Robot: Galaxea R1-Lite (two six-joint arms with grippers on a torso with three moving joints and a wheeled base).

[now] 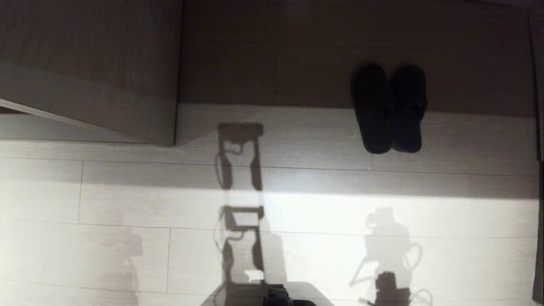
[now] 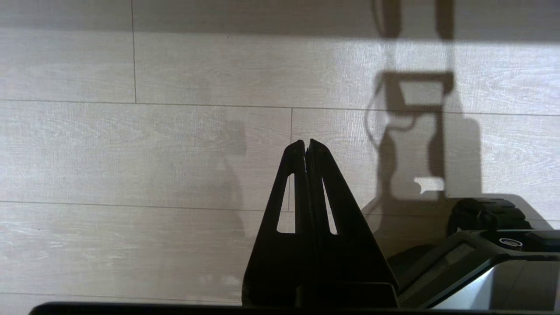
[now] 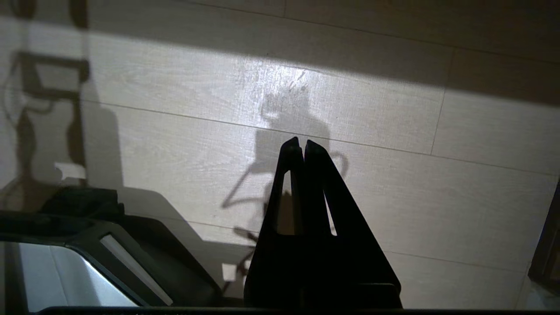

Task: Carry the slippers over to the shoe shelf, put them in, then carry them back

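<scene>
With both grippers, left [image 2: 306, 142] & right [image 3: 298, 141], pinched empty, you're pre-pickup: approach the slippers [image 1: 389, 109], apparently at the shelf edge.

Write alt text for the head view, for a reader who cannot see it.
A pair of dark slippers lies side by side on the pale wood-plank floor, upper right, half in the shade of a darker recess. A pale wooden cabinet panel fills the upper left. The robot's shadows fall across the sunlit planks, and a bit of its dark base shows at the bottom edge.
</scene>
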